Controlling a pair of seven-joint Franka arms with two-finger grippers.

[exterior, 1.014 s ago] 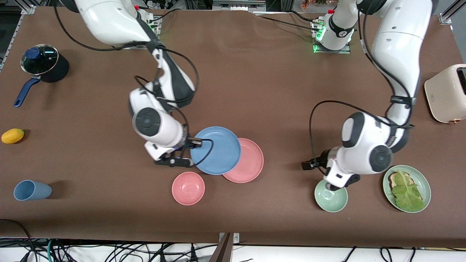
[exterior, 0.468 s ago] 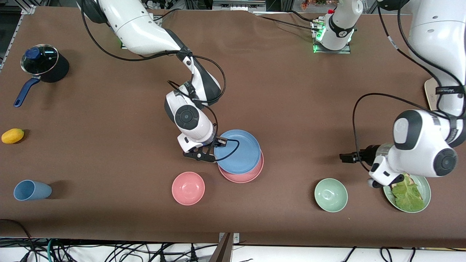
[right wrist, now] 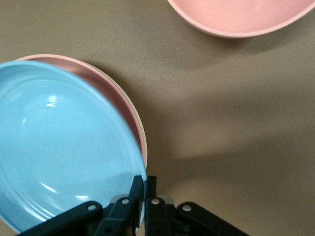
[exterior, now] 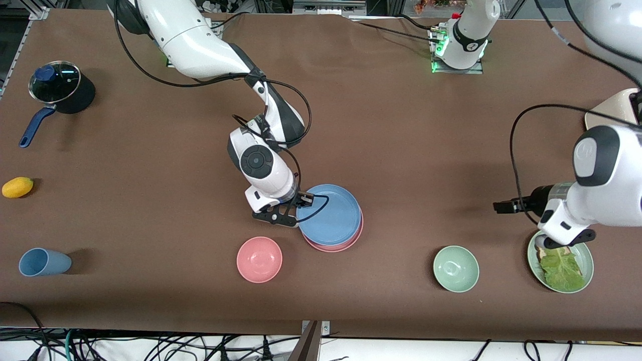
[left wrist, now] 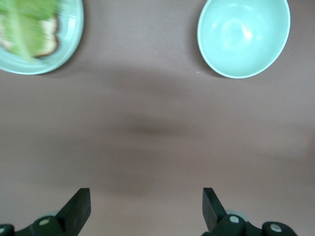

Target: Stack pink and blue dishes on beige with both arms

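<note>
Blue plate point(exterior: 329, 214), pinched at its rim by my right gripper point(right wrist: 142, 189), hovers over pink plate point(exterior: 351, 243); next, release. My left gripper point(left wrist: 146, 209) moves away, spread empty.

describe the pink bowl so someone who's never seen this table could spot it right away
Find the stack with the blue plate on top, mid-table, held by the right gripper. The pink bowl sits alone just nearer the front camera. It is smaller and deeper than those plates.
</note>
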